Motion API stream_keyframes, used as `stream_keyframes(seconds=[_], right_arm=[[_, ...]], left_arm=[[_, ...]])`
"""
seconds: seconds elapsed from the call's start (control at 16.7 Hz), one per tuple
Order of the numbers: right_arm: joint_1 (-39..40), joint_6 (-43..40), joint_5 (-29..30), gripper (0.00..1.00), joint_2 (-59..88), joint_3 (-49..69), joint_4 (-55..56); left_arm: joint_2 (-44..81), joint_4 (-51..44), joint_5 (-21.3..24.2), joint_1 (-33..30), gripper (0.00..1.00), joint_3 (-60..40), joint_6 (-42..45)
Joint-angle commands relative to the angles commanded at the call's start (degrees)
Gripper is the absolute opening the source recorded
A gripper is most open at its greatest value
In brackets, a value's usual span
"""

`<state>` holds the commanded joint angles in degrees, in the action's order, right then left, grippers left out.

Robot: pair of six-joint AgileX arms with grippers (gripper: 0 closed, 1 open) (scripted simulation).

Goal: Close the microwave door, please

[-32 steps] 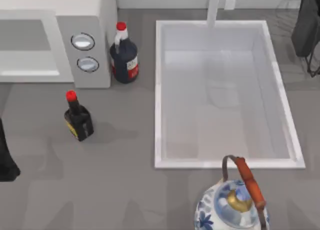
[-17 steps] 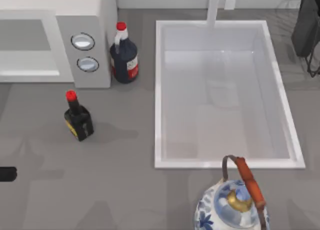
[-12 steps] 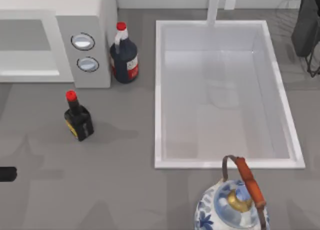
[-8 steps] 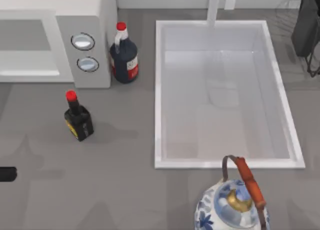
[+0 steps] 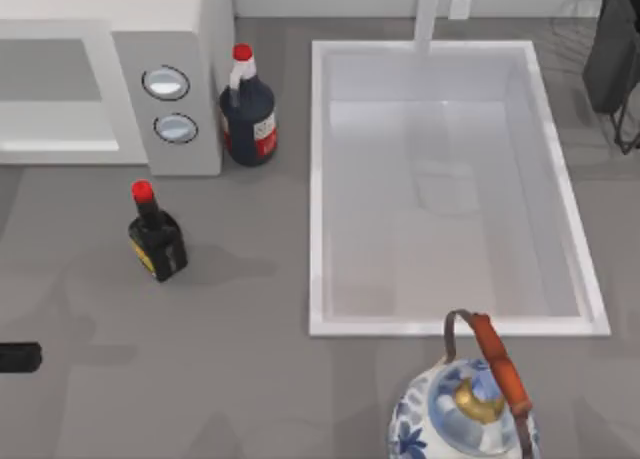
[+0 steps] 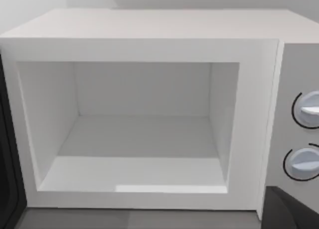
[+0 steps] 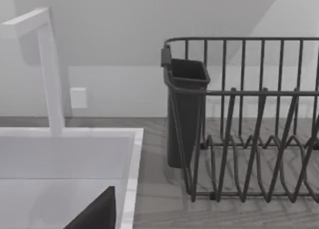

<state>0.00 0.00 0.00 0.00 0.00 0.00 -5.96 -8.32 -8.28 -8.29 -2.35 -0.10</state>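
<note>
Grey surface (image 5: 250,379) carries everything. Sink (image 5: 318,189) takes up the middle-right of the top view, white basin with a faucet (image 7: 50,69) at its back edge. Microwave (image 5: 110,4) sits at the back left, dial panel (image 5: 168,104) on its right side; left wrist view looks straight into the open white cavity (image 6: 134,129), so the opening is uncovered. Door (image 6: 7,179) shows as a dark strip at the cavity's hinge side, swung away from the opening, not closed. Dish rack (image 7: 259,129) with a dark cutlery cup (image 7: 184,109) stands at the back right, past the sink. Blue-and-white kettle (image 5: 455,414) with an orange-brown handle sits at the front edge, just in front of the sink. Tall dark bottle (image 5: 247,109) with red cap stands just right of the microwave; short dark bottle (image 5: 155,239) with red cap stands in front of the dial panel, apart from it. Left pincer (image 5: 18,357): small dark tip at the left edge, front of the microwave, can't tell how far open, nothing visibly held. Right pincer: can't tell.
</note>
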Motion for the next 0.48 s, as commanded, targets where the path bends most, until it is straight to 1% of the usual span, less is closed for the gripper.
stream_keyframes(seconds=[0.18,0.24,0.36,0.48], right_arm=[[0.00,0.00,0.00,1.00,0.00,0.00,0.00],[0.00,0.00,0.00,1.00,0.00,0.00,0.00],[0.00,0.00,0.00,1.00,0.00,0.00,0.00],[0.00,0.00,0.00,1.00,0.00,0.00,0.00]], left_arm=[[0.24,0.22,-0.02,0.00,0.00,0.22,-0.03],[0.33,0.46,-0.82,-0.80,0.00,0.37,-0.03],[0.65,1.32,-4.26,-4.24,0.00,0.93,-0.05],[1.19,2.61,-8.99,-8.96,0.00,1.68,-0.06]])
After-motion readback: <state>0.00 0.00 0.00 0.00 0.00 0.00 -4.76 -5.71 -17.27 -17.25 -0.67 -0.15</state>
